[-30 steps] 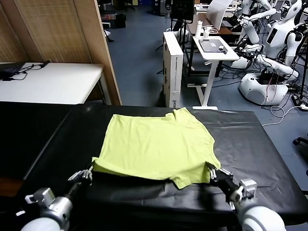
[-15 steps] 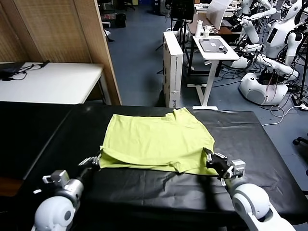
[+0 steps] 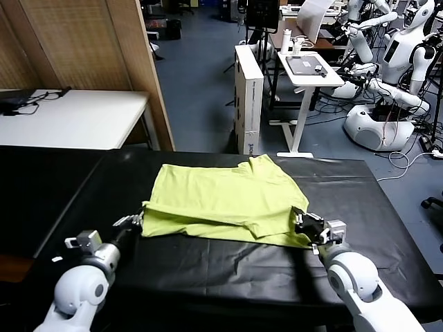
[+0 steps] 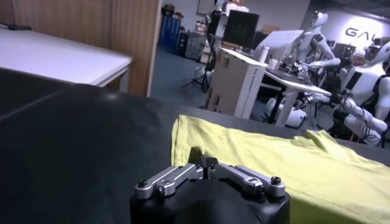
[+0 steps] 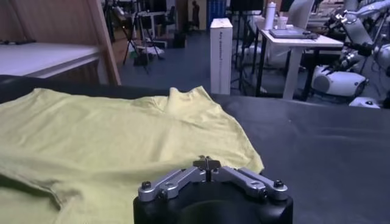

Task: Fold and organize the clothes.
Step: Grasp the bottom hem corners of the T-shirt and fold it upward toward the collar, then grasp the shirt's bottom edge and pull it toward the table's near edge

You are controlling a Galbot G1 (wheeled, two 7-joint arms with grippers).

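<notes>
While the one yellow-green T-shirt (image 3: 225, 200) lies in the middle of the black table (image 3: 360, 194), two grippers pinch its near hem. At the left, the left gripper (image 3: 131, 221) has its fingers closed on the shirt's near left corner, where the cloth is doubled into a fold. At the right, the right gripper (image 3: 303, 223) is clamped on the near right corner, by the sleeve. The shirt's far edge lies flat. Behind the table at the left stands one white table (image 3: 76, 117); near the middle one white cardboard box (image 3: 249, 97) stands upright on the floor.
</notes>
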